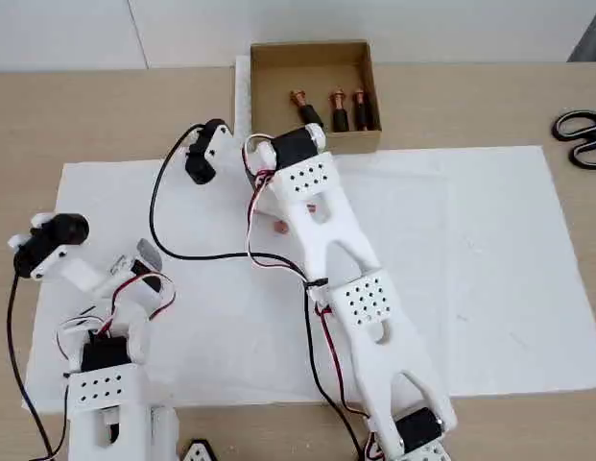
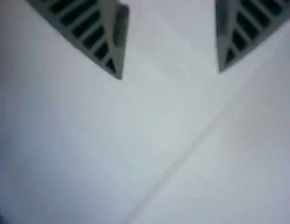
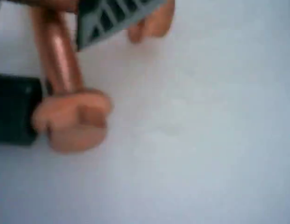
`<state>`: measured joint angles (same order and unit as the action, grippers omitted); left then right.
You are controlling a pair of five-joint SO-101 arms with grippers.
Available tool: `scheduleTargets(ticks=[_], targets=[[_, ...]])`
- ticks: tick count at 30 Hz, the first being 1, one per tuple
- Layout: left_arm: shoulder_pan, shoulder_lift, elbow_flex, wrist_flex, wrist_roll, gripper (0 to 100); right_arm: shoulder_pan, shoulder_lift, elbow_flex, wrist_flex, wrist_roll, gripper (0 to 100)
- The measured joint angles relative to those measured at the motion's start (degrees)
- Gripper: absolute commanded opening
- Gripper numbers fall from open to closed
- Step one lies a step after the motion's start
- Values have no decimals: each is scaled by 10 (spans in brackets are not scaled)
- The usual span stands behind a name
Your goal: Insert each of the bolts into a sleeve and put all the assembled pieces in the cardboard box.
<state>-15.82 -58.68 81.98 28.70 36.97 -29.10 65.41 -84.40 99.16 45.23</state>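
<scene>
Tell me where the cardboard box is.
In the high view the cardboard box sits top centre, at the far edge of the white sheet, three assembled pieces inside; the right arm ends just in front of it.

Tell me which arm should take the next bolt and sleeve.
Right, I'd say. The right gripper sits at a copper bolt and black sleeve, close to the cardboard box. The left gripper hangs open over bare white paper, away from them.
</scene>
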Motion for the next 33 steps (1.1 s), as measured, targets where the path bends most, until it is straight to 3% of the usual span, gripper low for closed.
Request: scheduleTargets(ticks=[8,13,20,33], targets=[[0,0,5,-14,0,127,17,-164,134,1,-16,118],[0,0,5,-14,0,127,28,-220,190,1,-68,118],[0,0,5,-14,0,127,79,-214,209,1,-180,118],[0,0,5,-14,0,127,136,-150,213,1,-222,118]])
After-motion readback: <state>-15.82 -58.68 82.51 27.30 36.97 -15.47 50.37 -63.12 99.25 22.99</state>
